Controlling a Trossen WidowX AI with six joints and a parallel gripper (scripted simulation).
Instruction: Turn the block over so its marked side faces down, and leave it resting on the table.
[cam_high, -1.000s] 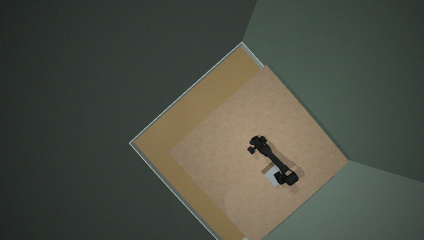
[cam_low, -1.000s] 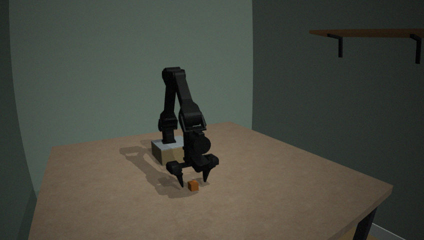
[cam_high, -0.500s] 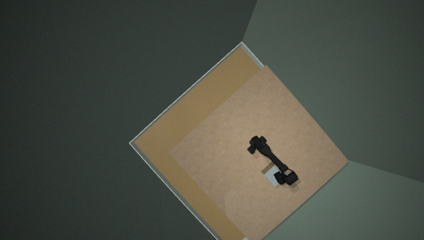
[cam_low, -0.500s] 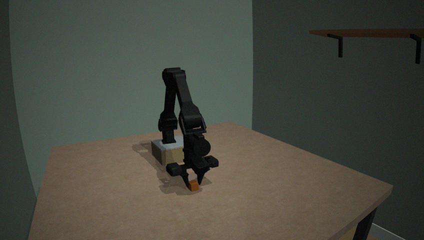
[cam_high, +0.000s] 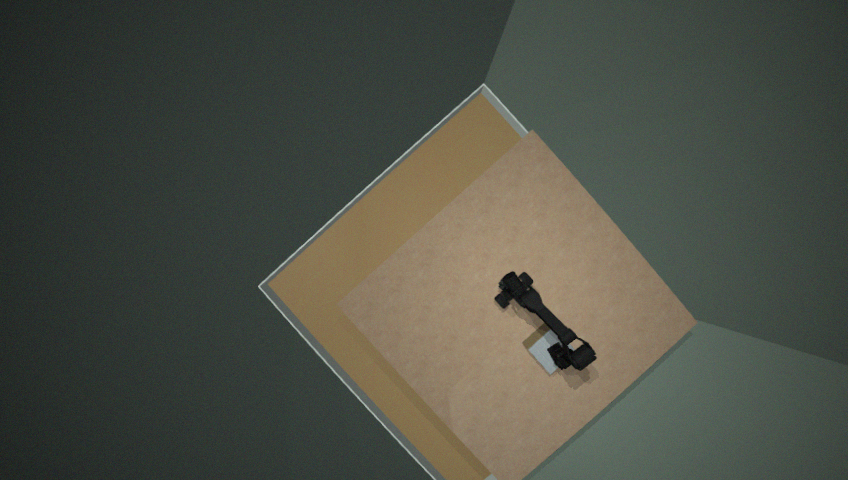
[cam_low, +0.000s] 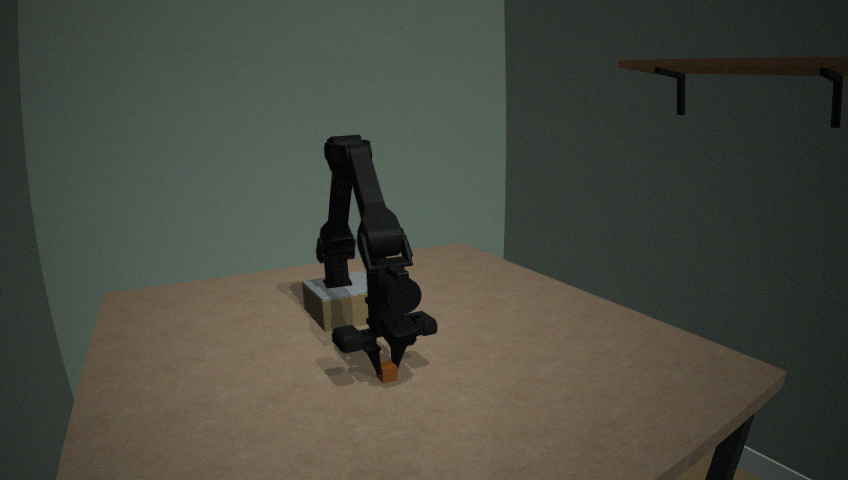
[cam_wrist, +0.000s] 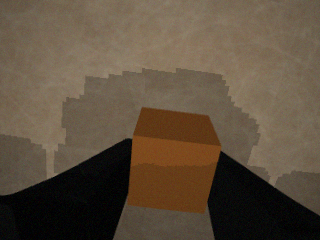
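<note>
The orange block (cam_low: 387, 372) (cam_wrist: 172, 170) is between the two black fingers, low at the table top (cam_low: 505, 404). My gripper (cam_low: 386, 367) (cam_wrist: 171, 154) is shut on it, with one finger against each of two opposite sides. In the wrist view two faces of the block show, a darker one and a brighter one partly in shadow; no mark shows on either. The faces against the fingers and the underside are hidden. Whether the block touches the table is hard to tell. In the top view the arm hides the block.
The arm's base stands on a box with a pale top (cam_high: 544, 355) (cam_low: 318, 289) behind the gripper. A wall shelf (cam_low: 737, 66) on black brackets hangs at the upper right of the exterior view, far from the arm. The arm's shadow falls around the block.
</note>
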